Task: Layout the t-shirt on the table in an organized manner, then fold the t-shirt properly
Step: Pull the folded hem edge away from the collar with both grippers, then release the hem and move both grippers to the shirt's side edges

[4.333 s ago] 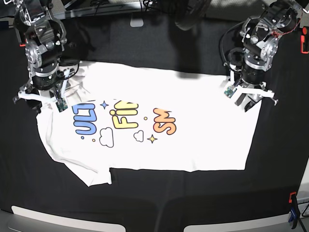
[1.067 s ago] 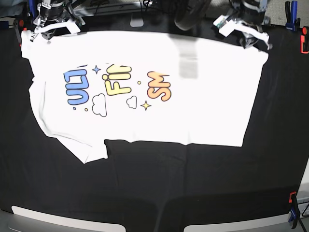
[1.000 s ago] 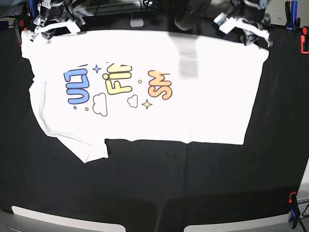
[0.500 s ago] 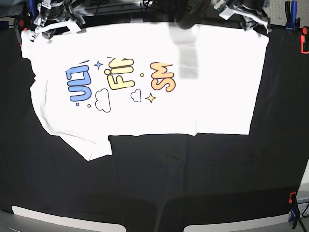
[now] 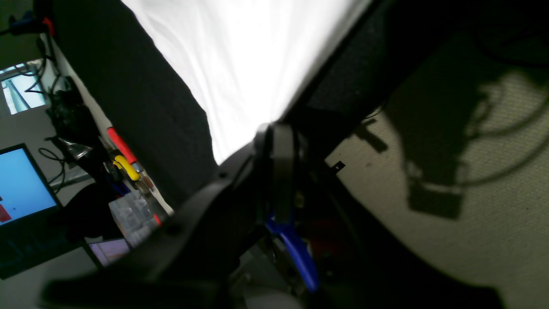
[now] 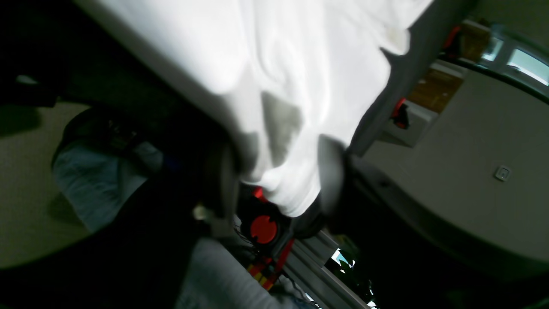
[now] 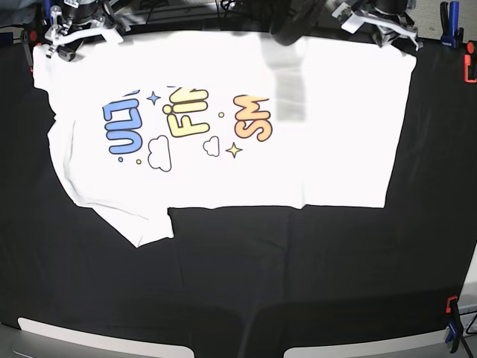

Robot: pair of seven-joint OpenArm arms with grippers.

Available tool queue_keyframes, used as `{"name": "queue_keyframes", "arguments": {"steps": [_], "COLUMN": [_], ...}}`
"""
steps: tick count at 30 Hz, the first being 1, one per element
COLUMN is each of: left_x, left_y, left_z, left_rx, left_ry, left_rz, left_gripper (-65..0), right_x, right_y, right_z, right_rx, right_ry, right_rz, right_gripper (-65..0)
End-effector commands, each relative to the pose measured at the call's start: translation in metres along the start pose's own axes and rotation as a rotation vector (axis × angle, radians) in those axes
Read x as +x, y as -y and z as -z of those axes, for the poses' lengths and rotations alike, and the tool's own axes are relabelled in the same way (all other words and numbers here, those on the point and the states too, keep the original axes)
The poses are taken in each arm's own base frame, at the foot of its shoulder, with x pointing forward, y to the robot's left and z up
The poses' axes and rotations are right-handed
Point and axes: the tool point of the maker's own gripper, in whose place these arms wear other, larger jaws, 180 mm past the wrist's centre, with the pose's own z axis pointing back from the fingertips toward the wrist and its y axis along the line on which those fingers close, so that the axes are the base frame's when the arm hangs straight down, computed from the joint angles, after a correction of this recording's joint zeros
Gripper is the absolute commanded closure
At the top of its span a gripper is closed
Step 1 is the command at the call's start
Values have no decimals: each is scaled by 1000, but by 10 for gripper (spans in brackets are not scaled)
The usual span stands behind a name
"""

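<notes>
The white t-shirt point(image 7: 313, 149) lies spread flat on the black table point(image 7: 298, 283), print side up, its upper edge at the table's far side. My left gripper point(image 7: 380, 19) is at the shirt's far right corner. In the left wrist view its fingers point(image 5: 274, 133) are pressed together on the tip of the white cloth point(image 5: 240, 64). My right gripper point(image 7: 74, 33) is at the far left corner. In the right wrist view its jaws point(image 6: 276, 171) stand wide apart, with a bunched fold of the shirt point(image 6: 300, 86) lying loose between them.
A dark object overhangs the far edge and casts a grey shadow on the shirt point(image 7: 287, 82). A red clamp point(image 7: 470, 68) and a blue clamp point(image 7: 452, 334) sit on the right edge. White strips point(image 7: 74, 335) line the near edge.
The shirt has been drawn a little farther toward the far edge. The right gripper's jaws have opened off the cloth. The left gripper still pinches its corner.
</notes>
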Motion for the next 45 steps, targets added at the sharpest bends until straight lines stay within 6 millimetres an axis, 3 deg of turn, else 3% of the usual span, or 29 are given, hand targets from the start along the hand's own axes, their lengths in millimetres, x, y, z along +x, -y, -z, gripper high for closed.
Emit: {"name": "queue_keyframes", "arguments": {"steps": [1,9,13,19,23,26,28,33,35,40,45], "left_x": [-3,-37,-39,13,55,84,96,100,100,104,108], "left_y": [-8,-9,-32,-81,-112,-137,-162,-248,-271,-282,-280], "left_z": [-2,-6,-13,-30,-36,-24,-14,5,13,54,104], "left_rx": [31,36,131,284,346,346,337,438,442,267,56], "left_ry": [-10,-200,-244,-24,164,308,367,426,458,513,503], "left_rz": [-13,-14,15,-88,-151,-261,-377,-595,-675,-871,-972], "left_gripper": [-39,-40,-40,-40,-40,-40,-40,-40,-40,-77,-100], "right_x": [-5,-6,3,25,37,52,64,85,88,104,138], "right_y": [8,-4,10,56,79,97,122,183,203,236,240], "right_z": [-1,-26,-42,-48,-30,-12,-4,14,24,51,69], "right_rx": [-30,-37,-99,-207,-215,-180,-212,-238,-226,-83,207], "right_ry": [-11,49,101,146,141,148,180,270,294,398,557], "right_rz": [-8,-81,-16,144,272,404,481,682,772,1008,1121], "right_gripper": [-311,-310,-310,-310,-310,-310,-310,-310,-310,-310,-310]}}
